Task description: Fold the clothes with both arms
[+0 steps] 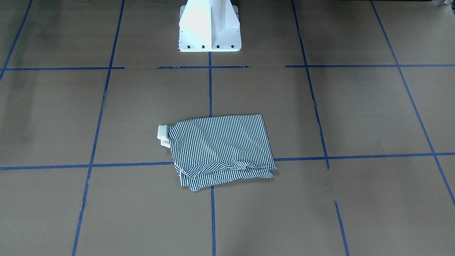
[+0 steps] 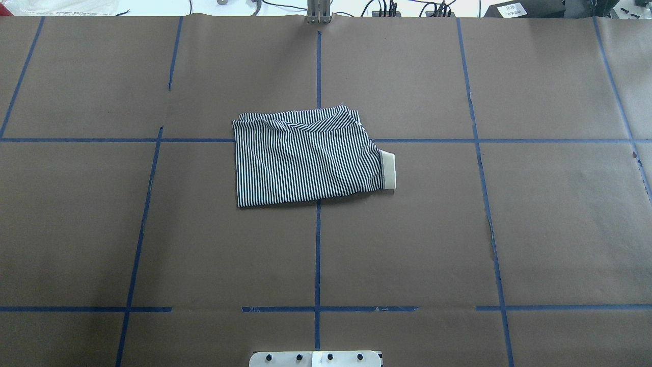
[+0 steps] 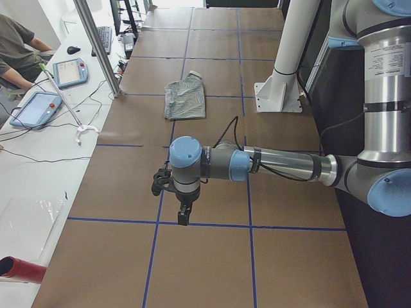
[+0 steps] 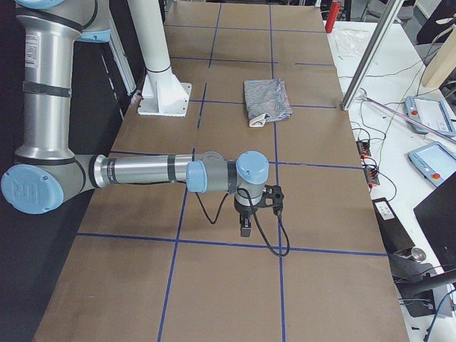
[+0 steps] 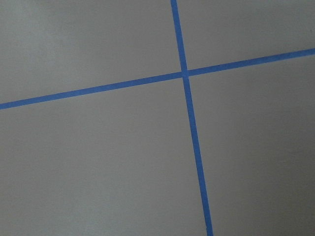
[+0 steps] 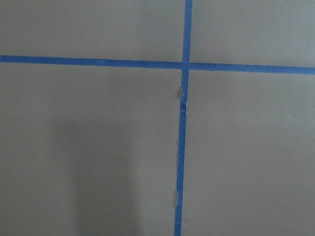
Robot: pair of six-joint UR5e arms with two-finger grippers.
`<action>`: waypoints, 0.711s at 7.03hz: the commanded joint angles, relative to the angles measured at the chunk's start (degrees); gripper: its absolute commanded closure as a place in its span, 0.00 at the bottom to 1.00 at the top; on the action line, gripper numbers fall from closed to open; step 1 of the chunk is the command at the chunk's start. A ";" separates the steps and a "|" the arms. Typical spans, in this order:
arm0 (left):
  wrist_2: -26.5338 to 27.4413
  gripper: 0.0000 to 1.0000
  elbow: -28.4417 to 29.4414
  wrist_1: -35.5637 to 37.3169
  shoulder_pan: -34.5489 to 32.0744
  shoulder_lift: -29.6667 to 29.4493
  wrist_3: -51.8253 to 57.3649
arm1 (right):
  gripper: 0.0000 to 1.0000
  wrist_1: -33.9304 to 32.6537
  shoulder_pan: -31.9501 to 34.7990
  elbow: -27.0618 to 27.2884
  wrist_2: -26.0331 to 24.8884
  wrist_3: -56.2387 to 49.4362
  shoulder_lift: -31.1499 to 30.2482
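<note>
Even bright light, soft shadows, overexposed white pedestal (image 1: pixel 209 25), sharp focus

Brown paper tabletop (image 2: pixel 407 229), blue tape grid (image 2: pixel 318 255); white side bench (image 3: pixel 58 173).

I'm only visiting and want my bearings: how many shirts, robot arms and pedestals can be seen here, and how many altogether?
Folded polo shirt with thin navy-and-white stripes and cream collar: 1
Silver-grey tubular robot arms with light-blue joint caps: 2, the left arm and the right arm
White metal pedestal base: 1
Total: 4
</note>
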 commanded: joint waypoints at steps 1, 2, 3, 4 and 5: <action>-0.18 0.00 -1.51 0.28 0.01 0.31 0.19 | 0.00 0.38 0.04 -1.23 3.62 0.24 0.47; -0.27 0.00 -2.39 0.80 0.10 0.31 0.19 | 0.00 0.56 0.04 -1.31 3.64 -0.02 0.64; -0.27 0.00 -2.31 0.72 0.01 0.31 0.19 | 0.00 0.73 0.04 -1.40 3.81 -0.02 0.64; -0.27 0.00 -2.31 0.54 0.01 0.49 0.19 | 0.00 0.73 0.04 -1.14 4.25 0.07 0.47; -0.36 0.00 -3.53 0.11 0.01 1.62 0.19 | 0.00 0.56 0.04 0.43 6.61 0.24 -0.06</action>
